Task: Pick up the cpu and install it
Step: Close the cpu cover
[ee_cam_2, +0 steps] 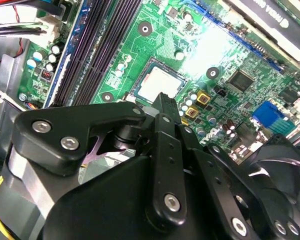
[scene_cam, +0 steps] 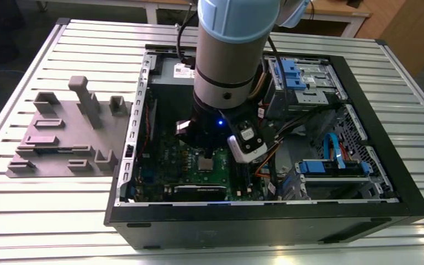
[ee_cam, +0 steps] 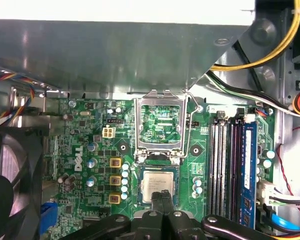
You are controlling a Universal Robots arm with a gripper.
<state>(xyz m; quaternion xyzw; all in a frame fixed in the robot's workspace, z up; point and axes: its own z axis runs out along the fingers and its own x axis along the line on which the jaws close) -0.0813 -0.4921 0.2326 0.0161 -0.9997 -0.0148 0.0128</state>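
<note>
Slatted metal surface (scene_cam: 42,215), with wooden furniture (scene_cam: 396,27) past its far edge. On the surface: one open computer case (scene_cam: 271,223) around the middle and one grey fixture plate (scene_cam: 50,143) by the exterior view's left edge. One arm (scene_cam: 227,55) reaches down into the case. One cpu (ee_cam: 154,181) lies flat in its socket on the green motherboard (ee_cam: 85,150). The hinged socket frame (ee_cam: 159,125) stands open beside it. Gripper (ee_cam: 162,195) fingertips are pressed together with nothing between them, over the cpu's edge. Can't tell if they touch it.

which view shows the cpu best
The first wrist view: the cpu faces the camera squarely, the claw covering one edge. The second wrist view shows it slanted behind the claw; the exterior view, just a pale square.
</note>
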